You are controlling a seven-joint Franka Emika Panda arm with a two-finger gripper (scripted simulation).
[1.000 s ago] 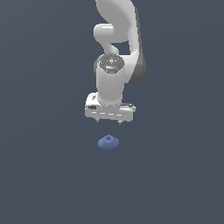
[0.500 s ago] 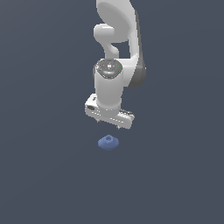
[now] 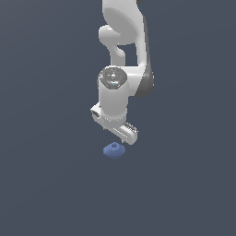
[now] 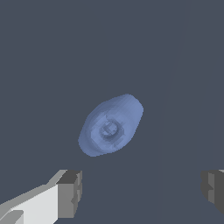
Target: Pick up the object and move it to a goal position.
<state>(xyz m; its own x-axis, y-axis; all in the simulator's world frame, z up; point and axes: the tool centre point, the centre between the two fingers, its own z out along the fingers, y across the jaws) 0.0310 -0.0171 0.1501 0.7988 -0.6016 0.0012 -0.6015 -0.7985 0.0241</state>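
The object is a small matte blue lumpy piece (image 3: 113,150) with a knob and dimple on top, lying on the dark grey floor. In the wrist view it (image 4: 110,125) lies a little beyond the fingertips, apart from them. My gripper (image 3: 118,135) hangs just above the object, turned at an angle in the exterior view. Its fingers (image 4: 70,193) stand wide apart, open and empty, and the gap between them is wider than the object. The gripper (image 4: 142,188) touches nothing.
The white arm (image 3: 123,55) rises behind the gripper toward the top of the exterior view. The dark grey floor (image 3: 50,184) extends on all sides. No other object or goal marker shows.
The gripper has come down closer to the blue object and has rotated about its vertical axis. The object has not moved.
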